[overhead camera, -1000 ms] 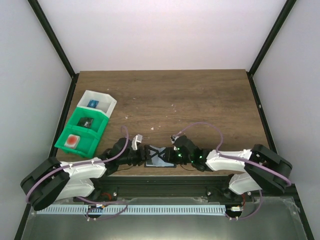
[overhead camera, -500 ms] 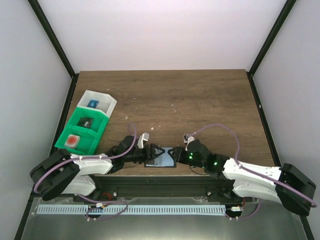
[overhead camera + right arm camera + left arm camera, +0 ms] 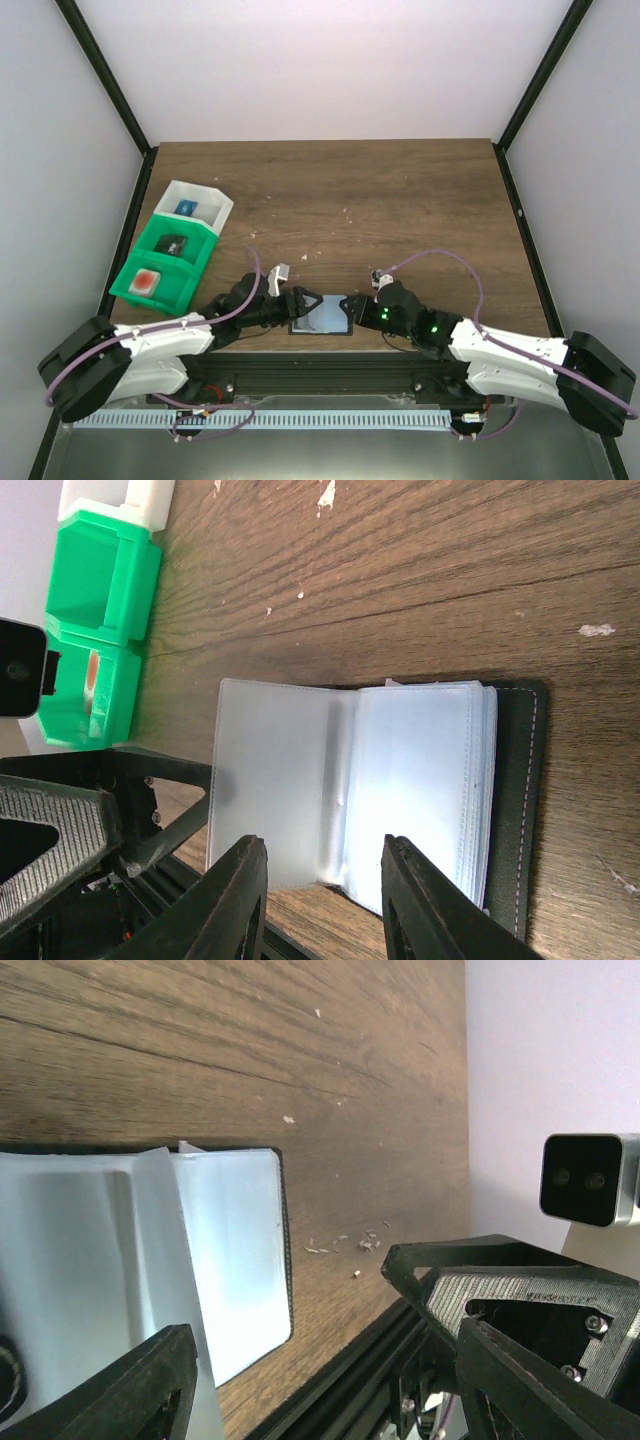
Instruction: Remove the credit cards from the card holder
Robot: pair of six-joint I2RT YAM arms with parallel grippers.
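The card holder (image 3: 322,315) lies open on the table near the front edge, black cover down, pale blue-grey clear sleeves up. It also shows in the right wrist view (image 3: 400,790) and the left wrist view (image 3: 225,1250). No card shows in its sleeves. A reddish credit card (image 3: 147,281) lies in the near compartment of the green bin. My left gripper (image 3: 303,303) is open at the holder's left edge, one finger (image 3: 150,1390) by a raised sleeve. My right gripper (image 3: 352,308) is open and empty at the holder's right edge (image 3: 325,900).
A green bin (image 3: 165,262) joined to a white bin (image 3: 205,195) stands at the left, also in the right wrist view (image 3: 95,610). A dark item and a blue item lie in its other compartments. The black front rail (image 3: 340,1370) runs just below the holder.
The right gripper has drawn back from over the holder to its right side. The right arm has swung out to the right. The holder now lies open with its sleeves showing.
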